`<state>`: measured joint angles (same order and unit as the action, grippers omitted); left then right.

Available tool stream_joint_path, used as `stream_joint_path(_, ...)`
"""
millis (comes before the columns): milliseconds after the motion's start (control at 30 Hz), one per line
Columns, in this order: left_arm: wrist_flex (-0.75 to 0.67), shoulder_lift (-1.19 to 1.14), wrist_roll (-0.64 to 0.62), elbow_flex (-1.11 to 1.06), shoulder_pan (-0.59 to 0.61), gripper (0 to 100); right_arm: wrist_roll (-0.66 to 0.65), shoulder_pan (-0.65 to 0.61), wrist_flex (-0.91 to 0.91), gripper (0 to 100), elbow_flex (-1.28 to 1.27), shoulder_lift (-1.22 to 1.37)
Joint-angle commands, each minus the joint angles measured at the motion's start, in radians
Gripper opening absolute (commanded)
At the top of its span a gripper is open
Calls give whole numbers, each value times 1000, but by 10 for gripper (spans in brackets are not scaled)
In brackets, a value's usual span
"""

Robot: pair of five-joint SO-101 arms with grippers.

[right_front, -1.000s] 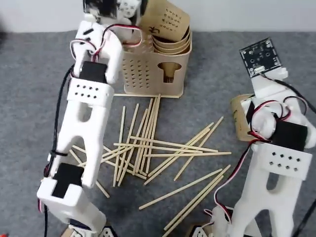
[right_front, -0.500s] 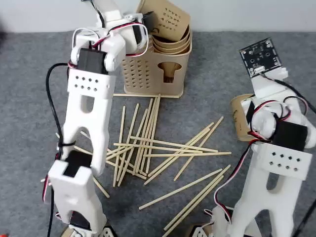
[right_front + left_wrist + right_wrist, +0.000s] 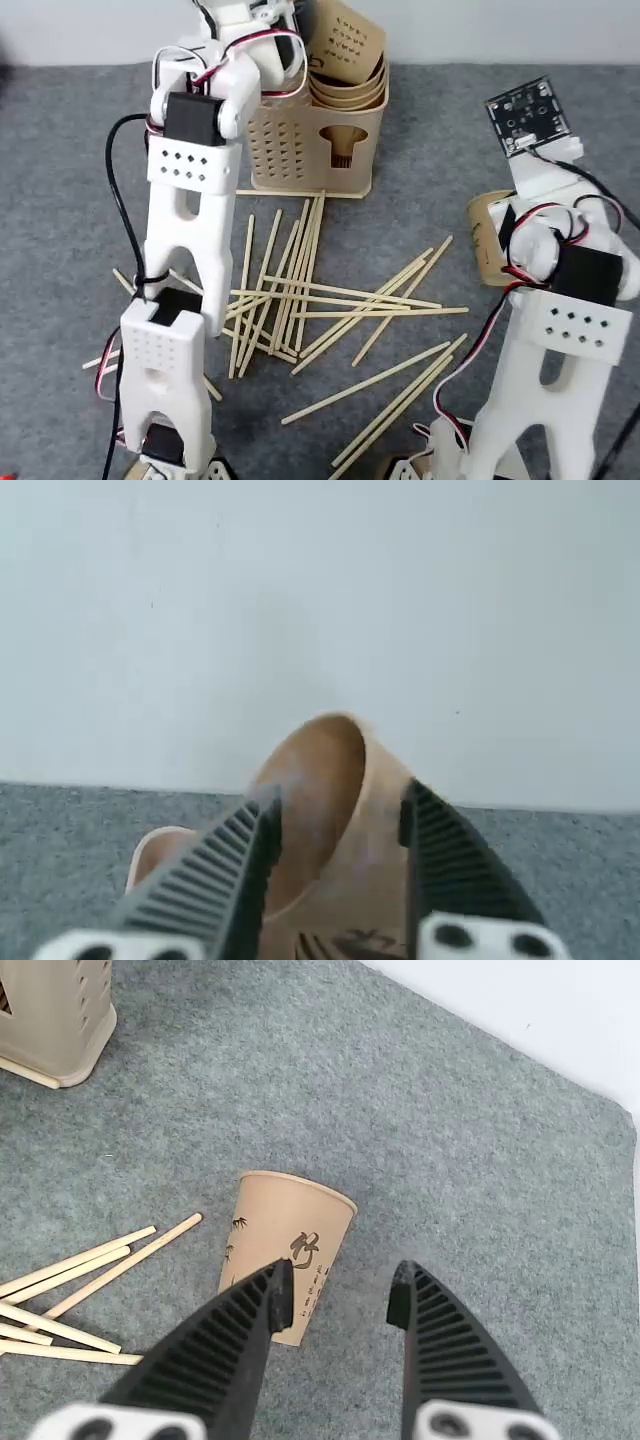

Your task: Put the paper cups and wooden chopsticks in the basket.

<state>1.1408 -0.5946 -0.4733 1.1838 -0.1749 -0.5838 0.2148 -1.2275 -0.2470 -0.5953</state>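
Where the grey felt tabletop [image 3: 60, 200] spreads under the high view, one tan basket [image 3: 300, 150] with perforated walls stands at the back. At least three nested cups [image 3: 350, 90] sit in its right compartment, and one tilted cup [image 3: 350, 40] leans on top of them. One lying cup [image 3: 487, 240] rests on its side just beside the right arm [image 3: 560, 300], well apart from the basket. Roughly two dozen thin, straight wooden chopsticks [image 3: 300, 290] lie crisscrossed between the arms; I cannot count them exactly. The left arm [image 3: 190, 200] ends at the basket's top.

In the left wrist view, the left tool [image 3: 335, 800] straddles the tilted cup, which is smooth brown paper with a round mouth. It is not yet clamped on the cup; its jaws are still closing.

In the right wrist view, the right tool [image 3: 338, 1275] hangs over the tapered lying cup with its ribbed black jaws apart. About five chopstick ends lie near that cup.
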Motion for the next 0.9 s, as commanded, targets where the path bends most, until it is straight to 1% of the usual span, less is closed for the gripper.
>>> stream_joint_path(0,3,12,-5,44,-8,101,12,12,18,169,11,-12)
stream_joint_path(167,-5,15,-5,50,-9,15,12,10,19,169,11,-12)
stream_joint_path(367,-5,17,-5,54,-9,13,12,7,19,169,11,-12)
stream_joint_path(500,-5,9,-8,117,-12,13,12,10,19,169,11,-12)
stream_joint_path(667,-3,9,-2,202,-60,13,12,10,19,169,11,-12)
stream_joint_path(733,15,9,55,217,-80,13,12,8,19,169,11,-12)
stream_joint_path(800,60,8,155,219,-97,13,12,8,19,169,11,-12)
stream_joint_path(867,89,8,193,222,-110,13,12,12,19,169,11,-12)
